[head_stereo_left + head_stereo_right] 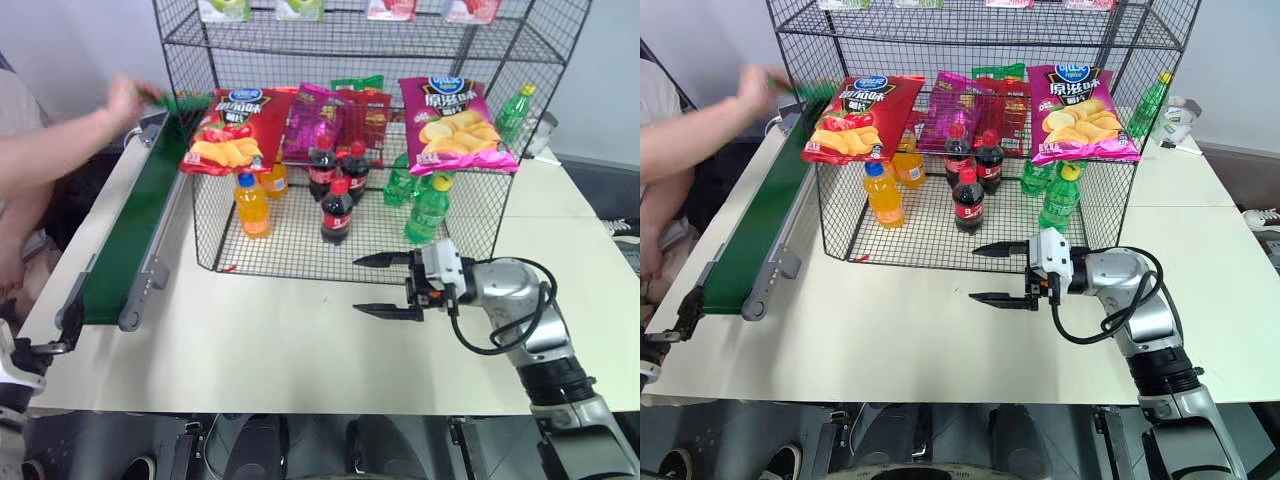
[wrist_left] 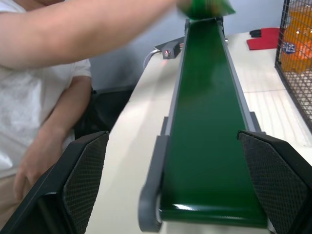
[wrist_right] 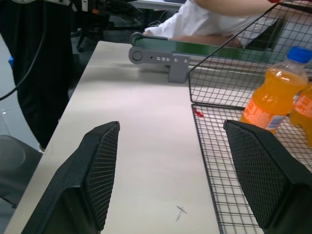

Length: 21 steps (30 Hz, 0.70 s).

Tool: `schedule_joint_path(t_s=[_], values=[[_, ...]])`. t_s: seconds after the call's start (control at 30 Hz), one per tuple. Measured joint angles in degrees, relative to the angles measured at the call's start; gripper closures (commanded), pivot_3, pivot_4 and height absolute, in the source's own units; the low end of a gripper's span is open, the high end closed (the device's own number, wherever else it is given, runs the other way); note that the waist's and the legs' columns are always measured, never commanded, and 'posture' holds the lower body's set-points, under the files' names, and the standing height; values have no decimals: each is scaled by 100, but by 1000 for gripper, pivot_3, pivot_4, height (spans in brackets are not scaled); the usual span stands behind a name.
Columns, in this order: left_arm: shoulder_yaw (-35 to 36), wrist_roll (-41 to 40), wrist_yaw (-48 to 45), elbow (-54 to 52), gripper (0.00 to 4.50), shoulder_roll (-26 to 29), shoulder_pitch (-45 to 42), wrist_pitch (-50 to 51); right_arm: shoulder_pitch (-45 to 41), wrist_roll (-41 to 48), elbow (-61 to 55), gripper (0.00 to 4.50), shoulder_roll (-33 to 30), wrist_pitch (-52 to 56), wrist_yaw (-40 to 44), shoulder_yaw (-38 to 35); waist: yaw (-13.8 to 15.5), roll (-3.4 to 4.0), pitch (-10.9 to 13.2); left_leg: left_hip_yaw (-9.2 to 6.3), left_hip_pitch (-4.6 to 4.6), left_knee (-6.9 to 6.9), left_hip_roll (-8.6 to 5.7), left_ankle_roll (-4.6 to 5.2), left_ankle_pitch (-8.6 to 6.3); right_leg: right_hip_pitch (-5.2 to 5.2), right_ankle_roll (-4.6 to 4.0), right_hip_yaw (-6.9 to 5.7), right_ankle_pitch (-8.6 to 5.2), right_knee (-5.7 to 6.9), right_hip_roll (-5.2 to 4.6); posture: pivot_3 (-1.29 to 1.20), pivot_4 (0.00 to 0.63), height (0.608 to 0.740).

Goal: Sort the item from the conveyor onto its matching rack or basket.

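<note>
My left gripper (image 2: 175,190) is spread wide, empty, at the near end of the conveyor (image 1: 130,240). At the belt's far end a person's hand (image 1: 128,98) holds the green crisp bag (image 1: 182,100), too blurred to read. Right of the conveyor, my right gripper (image 1: 385,286) gapes empty before the rack (image 1: 300,250).

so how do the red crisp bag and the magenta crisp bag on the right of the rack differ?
The red crisp bag sits at the left end of the rack tier, nearest the conveyor; the magenta crisp bag sits at the right end. The red one is tilted, its lower edge hanging past the tier's front; the magenta one lies squarer. Both show a blue oval logo and pictured yellow crisps.
</note>
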Motion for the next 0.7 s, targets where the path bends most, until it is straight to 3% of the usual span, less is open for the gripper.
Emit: schedule_joint_path(t_s=[0.7], values=[[-98, 168, -192, 225, 0, 101, -96, -521, -5, 14, -105, 953, -70, 197, -197, 3, -6, 0, 0, 0, 0, -4, 1, 0, 0, -2, -1, 1, -1, -2, -2, 0, 150, 739]])
